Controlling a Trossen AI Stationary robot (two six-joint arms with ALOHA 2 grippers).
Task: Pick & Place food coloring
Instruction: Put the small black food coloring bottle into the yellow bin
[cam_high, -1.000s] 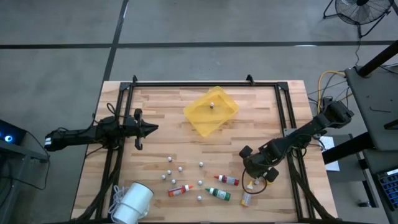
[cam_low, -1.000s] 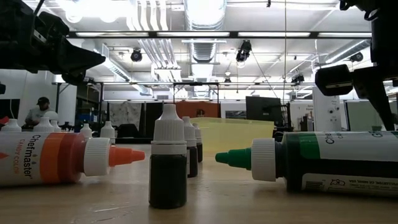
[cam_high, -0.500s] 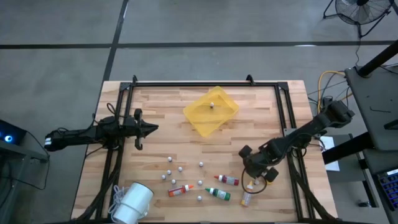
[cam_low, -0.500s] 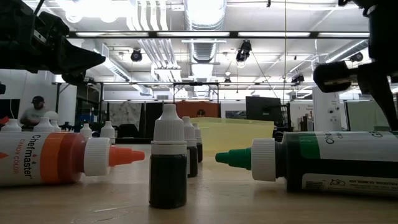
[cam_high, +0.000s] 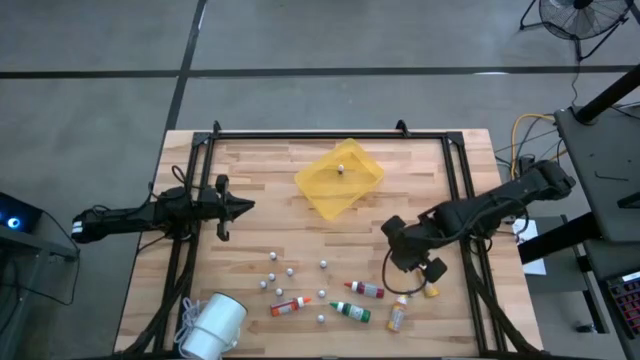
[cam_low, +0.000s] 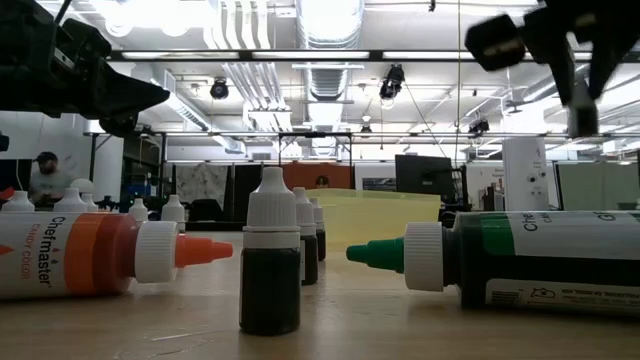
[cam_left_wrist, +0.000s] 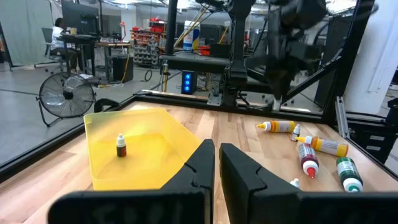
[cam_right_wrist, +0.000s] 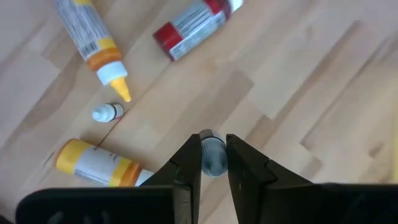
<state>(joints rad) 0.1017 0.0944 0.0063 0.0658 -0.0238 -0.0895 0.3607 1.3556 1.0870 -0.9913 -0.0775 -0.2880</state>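
On the bench (cam_high: 250, 160), the tray (cam_high: 365, 178) holds one small dropper bottle (cam_left_wrist: 121, 145). My left hand (cam_high: 240, 207) waits closed at the left edge. My right hand (cam_right_wrist: 211, 163), raised above the bench, grips a small bottle (cam_right_wrist: 212, 152) between its fingers. Red (cam_high: 367, 289), green (cam_high: 351, 311), orange (cam_high: 290, 305) and two yellow (cam_right_wrist: 88, 37) bottles lie unmoved; judged barely begun.

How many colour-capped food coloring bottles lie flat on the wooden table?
5, in a row, left to right from above: orange bottle, green bottle, red bottle, first yellow bottle, second yellow bottle farthest right. None looks hidden.
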